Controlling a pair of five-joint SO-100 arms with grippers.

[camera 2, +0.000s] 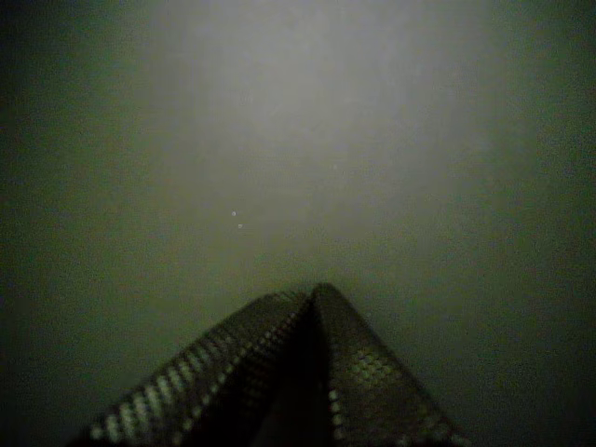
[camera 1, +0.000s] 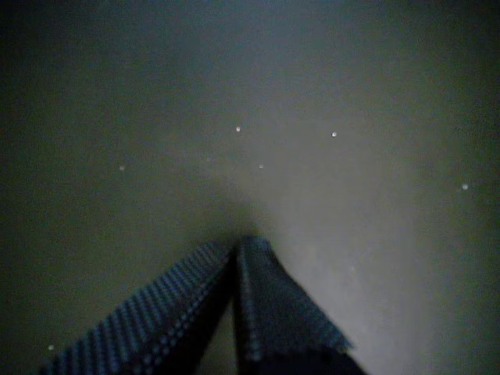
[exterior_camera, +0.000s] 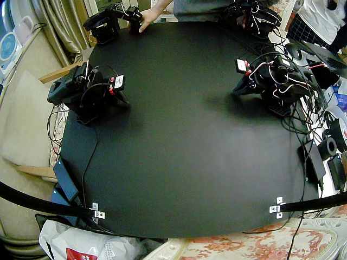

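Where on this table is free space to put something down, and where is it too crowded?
The widest bare patch is the black mat between the right gripper and the left gripper, down to the near edge. Crowded: the cables and devices beside the left arm, and the far edge, where a person's hand rests.

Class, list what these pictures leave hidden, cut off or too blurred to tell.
Fixed view: the person, cut off by the top edge.
Fixed view: left gripper and right gripper tips, lost against the black table.
Wrist views: which arm each rides on; only shut jaws, blurred table.
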